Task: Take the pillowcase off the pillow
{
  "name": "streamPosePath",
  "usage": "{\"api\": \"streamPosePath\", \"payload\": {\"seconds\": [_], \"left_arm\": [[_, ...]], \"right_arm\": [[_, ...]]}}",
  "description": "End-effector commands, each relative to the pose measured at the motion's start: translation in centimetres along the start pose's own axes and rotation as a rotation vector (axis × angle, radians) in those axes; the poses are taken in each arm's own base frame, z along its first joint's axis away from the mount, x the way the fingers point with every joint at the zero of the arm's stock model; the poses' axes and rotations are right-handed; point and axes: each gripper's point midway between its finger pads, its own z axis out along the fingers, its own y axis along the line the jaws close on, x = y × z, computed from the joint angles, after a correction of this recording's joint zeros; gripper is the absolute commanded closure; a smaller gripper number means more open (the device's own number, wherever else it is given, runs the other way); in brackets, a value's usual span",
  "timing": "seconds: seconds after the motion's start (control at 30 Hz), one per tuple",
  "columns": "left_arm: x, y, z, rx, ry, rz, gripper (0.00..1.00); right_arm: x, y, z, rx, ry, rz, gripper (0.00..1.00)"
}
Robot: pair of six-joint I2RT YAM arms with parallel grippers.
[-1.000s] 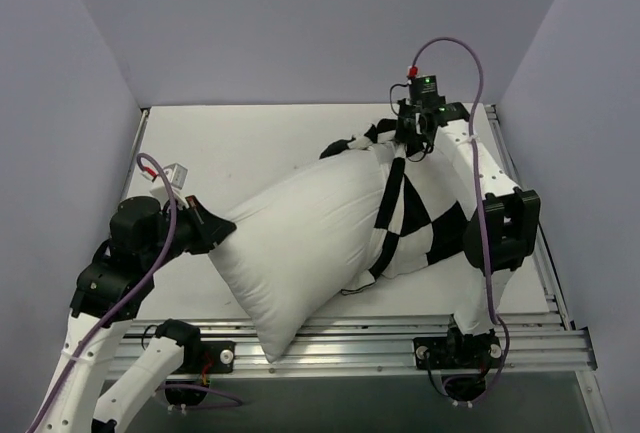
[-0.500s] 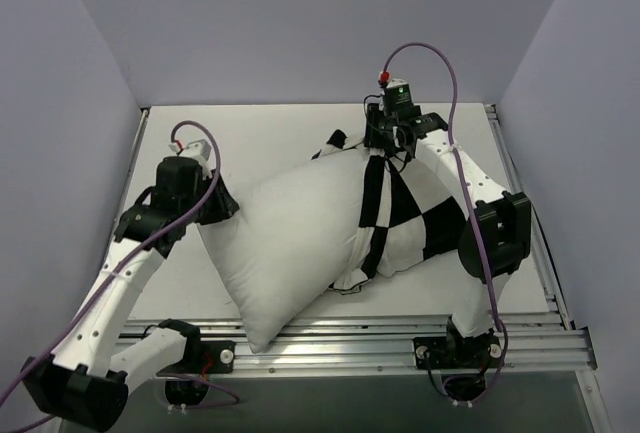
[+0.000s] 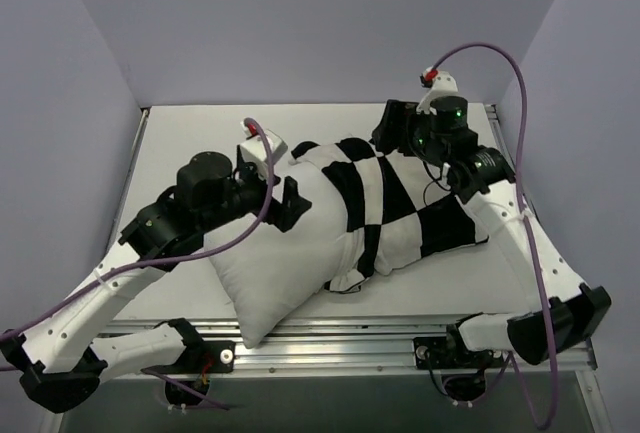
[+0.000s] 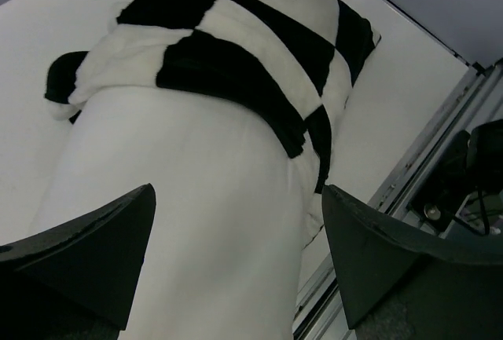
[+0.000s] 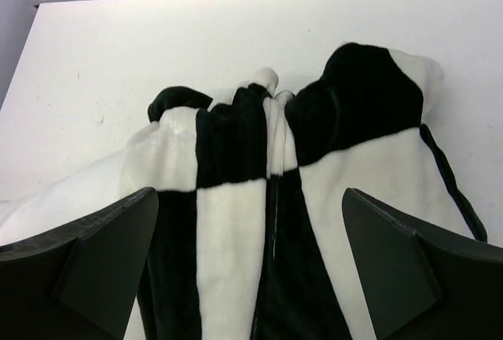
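The white pillow (image 3: 285, 263) lies on the table, its near-left half bare. The black and white checked pillowcase (image 3: 405, 208) still covers its far-right half, bunched at the far end. My left gripper (image 3: 291, 201) hovers open over the bare pillow. In the left wrist view, the pillow (image 4: 196, 222) shows between the spread fingers, with the pillowcase (image 4: 236, 49) beyond them. My right gripper (image 3: 393, 128) hangs open above the far end of the pillowcase. The right wrist view shows the pillowcase (image 5: 236, 222) below its wide-apart fingers, which hold nothing.
The white table (image 3: 200, 143) is boxed in by pale walls on the left, back and right. A metal rail (image 3: 400, 338) runs along the near edge, and the pillow's near corner overhangs it. The rail (image 4: 428, 155) also shows in the left wrist view.
Both grippers have opened and let go. The pillow has dropped flat. My left arm has swung right over the pillow, and my right gripper has pulled back from the pillowcase.
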Motion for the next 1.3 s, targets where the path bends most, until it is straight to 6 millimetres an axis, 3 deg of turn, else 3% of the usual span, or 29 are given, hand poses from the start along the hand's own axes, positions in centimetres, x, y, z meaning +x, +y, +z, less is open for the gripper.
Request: {"api": "streamPosePath", "payload": {"seconds": [0.0,0.03,0.07,0.1,0.17,0.2,0.4,0.63,0.67,0.7,0.77,0.8,0.83,0.9,1.07,1.17,1.27], "left_arm": [[1.5,-1.4,2.4,0.047,0.032,0.101,0.06],[2.5,-1.7,3.3,0.055,0.058,0.105,0.06],[3.0,-1.8,3.8,0.048,0.068,0.104,0.06],[3.6,-1.8,4.3,0.046,0.078,0.108,0.06],[5.5,-2.5,5.7,0.048,0.115,0.124,0.06],[6.1,-2.3,6.2,0.023,0.122,0.130,0.06],[11.2,-2.0,9.6,-0.067,0.196,0.187,0.06],[17.8,2.4,12.0,-0.324,0.329,0.177,0.03],[18.4,2.6,12.3,-0.341,0.340,0.150,0.12],[19.1,2.8,12.8,-0.354,0.357,0.139,0.33],[19.3,2.7,13.4,-0.352,0.351,0.112,0.64],[19.0,2.6,13.8,-0.349,0.339,0.104,0.88],[18.6,2.4,13.9,-0.346,0.331,0.095,0.97],[17.9,2.1,14.0,-0.334,0.324,0.087,0.98],[13.5,1.2,13.2,-0.310,0.258,0.062,0.98],[11.3,0.9,12.4,-0.289,0.222,0.045,0.98],[10.1,1.0,11.4,-0.282,0.206,0.041,0.98]], "right_arm": [[2.2,-0.7,-2.6,0.013,0.003,0.029,0.02],[2.7,-0.9,-3.1,0.013,0.004,0.032,0.01],[4.4,-1.3,-3.4,0.018,0.034,0.031,0.01],[4.3,-1.3,-4.8,0.003,0.011,0.034,0.01],[5.6,-1.5,-5.7,-0.004,0.021,0.034,0.01],[7.0,-1.8,-6.5,-0.010,0.037,0.039,0.01],[12.3,-1.7,-8.3,-0.081,0.107,0.077,0.00],[16.1,-1.0,-8.7,-0.140,0.178,0.107,0.01],[16.5,-0.6,-8.7,-0.155,0.186,0.104,0.01],[17.0,-0.5,-8.6,-0.157,0.196,0.105,0.01],[18.0,-0.3,-8.3,-0.163,0.221,0.110,0.01],[18.7,0.3,-8.1,-0.177,0.239,0.102,0.01],[19.2,0.5,-8.0,-0.180,0.251,0.099,0.01],[20.3,1.2,-7.5,-0.171,0.264,0.086,0.01],[22.4,2.6,-6.2,-0.146,0.285,0.056,0.03],[23.7,2.3,-4.9,-0.075,0.290,0.038,0.08],[23.6,1.5,-3.8,-0.009,0.263,0.032,0.18]]}}
